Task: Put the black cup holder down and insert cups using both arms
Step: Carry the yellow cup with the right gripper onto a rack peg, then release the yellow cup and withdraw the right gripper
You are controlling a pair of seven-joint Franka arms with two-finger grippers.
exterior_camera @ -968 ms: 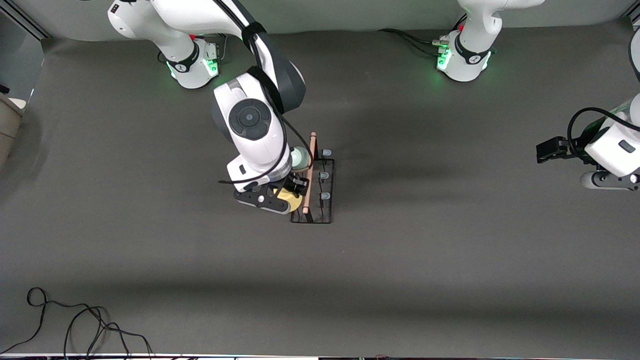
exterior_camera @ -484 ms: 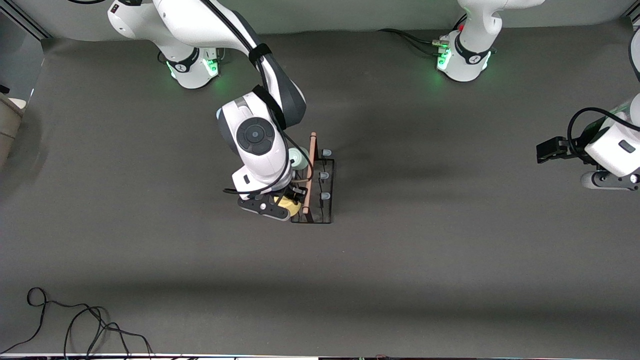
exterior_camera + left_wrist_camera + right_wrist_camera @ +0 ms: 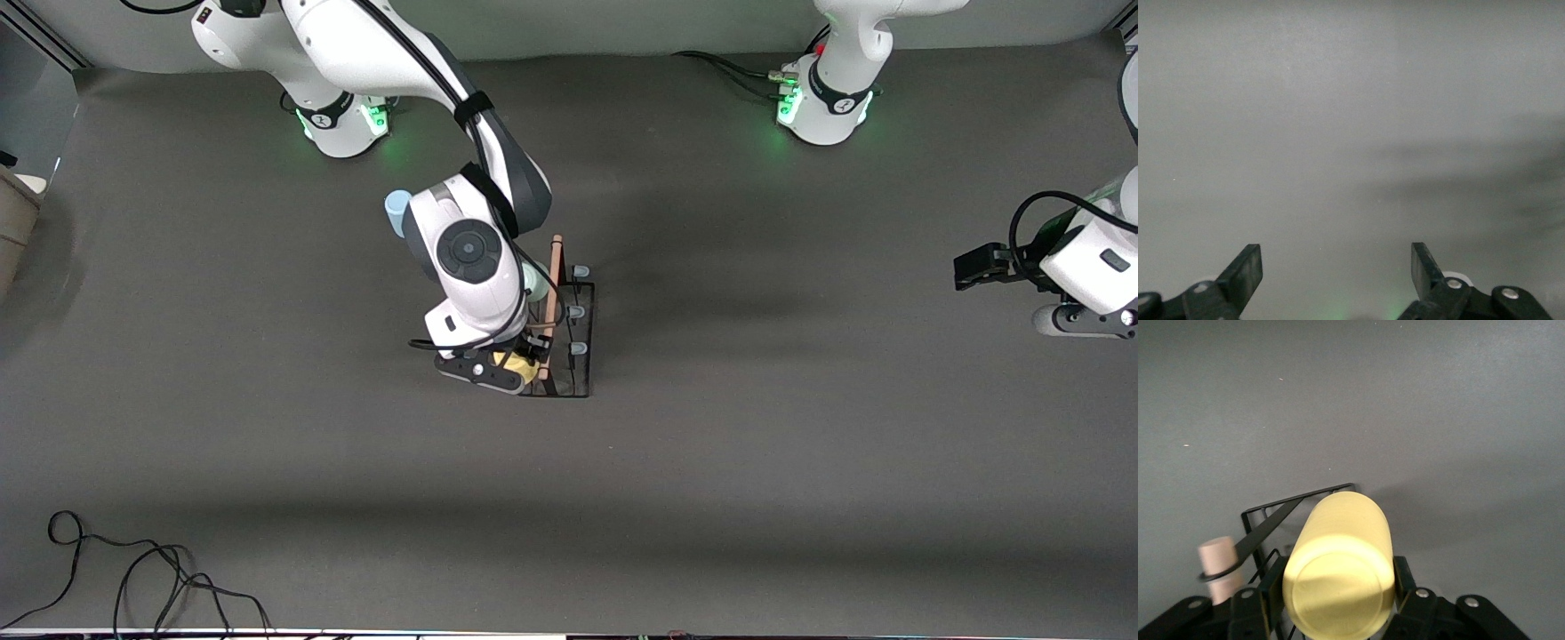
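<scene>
Right end effector gripping yellow cup over rack, left end effector wide, waiting.

**Count of things on the table**

One rack stands on the table. It has one wooden rod along its top. Three blue-tipped prongs show on the rack's side toward the left arm's end; any others are hidden under the arm.

Three cups show: one yellow cup at the rack, one mint cup at the rack beside the rod, and one blue cup well apart from the rack, partly covered by the arm.

Two arms, each with one green-lit base. Two grippers: the right gripper at the rack and the left gripper well away from it.

One loose black cable lies far from the rack.
</scene>
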